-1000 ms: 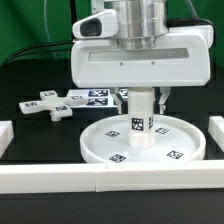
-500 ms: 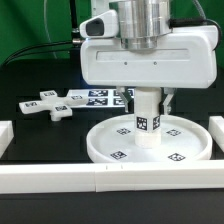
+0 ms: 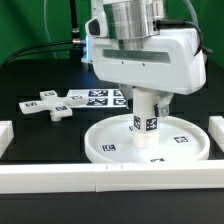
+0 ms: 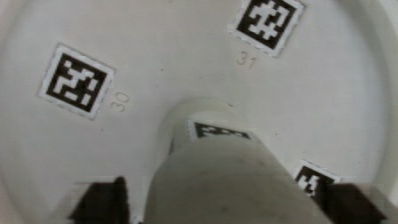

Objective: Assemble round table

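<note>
Since half a second ago the gripper (image 3: 147, 100) has turned about its upright axis, so its broad white body now slants toward the lower right of the exterior view, and the tags on the leg (image 3: 145, 125) have swung round with it. In that view the leg stands upright at the centre of the round disc (image 3: 185, 148), which lies in the lower middle of the frame on the black table (image 3: 30, 135). The gripper comes down from above with its jaws around the leg's upper part. At middle left lies the cross-shaped foot piece (image 3: 45, 105), well apart from the disc, with the marker board (image 3: 100, 97) just beside it toward the centre. White border rails (image 3: 110, 182) run along the bottom edge. In the wrist view the leg (image 4: 222, 160) rises from the disc's flat white face (image 4: 160, 60) (three tags show there), and both dark fingers (image 4: 107, 200) stand at its sides.
</note>
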